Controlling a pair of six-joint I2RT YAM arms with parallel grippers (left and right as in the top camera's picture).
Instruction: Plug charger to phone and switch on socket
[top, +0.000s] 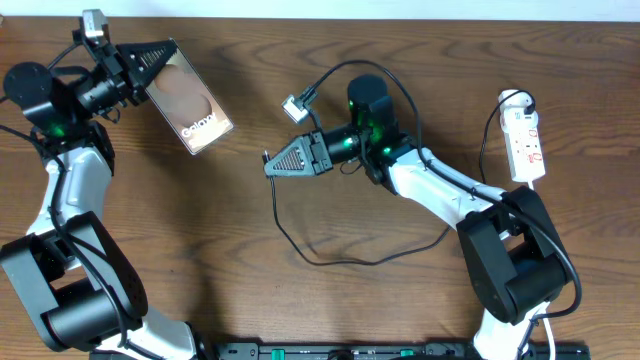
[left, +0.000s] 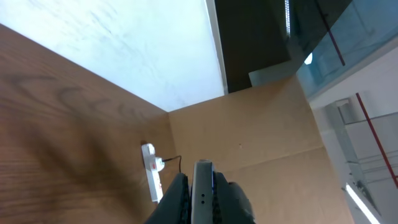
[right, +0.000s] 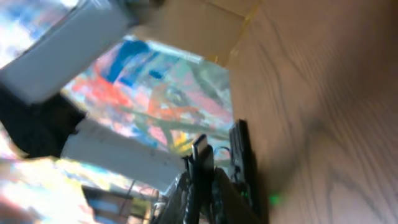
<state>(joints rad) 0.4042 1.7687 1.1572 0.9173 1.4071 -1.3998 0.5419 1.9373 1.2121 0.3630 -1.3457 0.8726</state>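
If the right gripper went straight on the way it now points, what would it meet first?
Only open table at first. The right gripper, holding the charger, aims clear of the phone. Farther along, it would probably meet the left arm, though heights are unclear.

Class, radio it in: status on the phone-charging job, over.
Left gripper shut on phone. Right gripper shut on charger near its tip, not yet at phone. Socket untouched, far right. Nothing between tip and phone.
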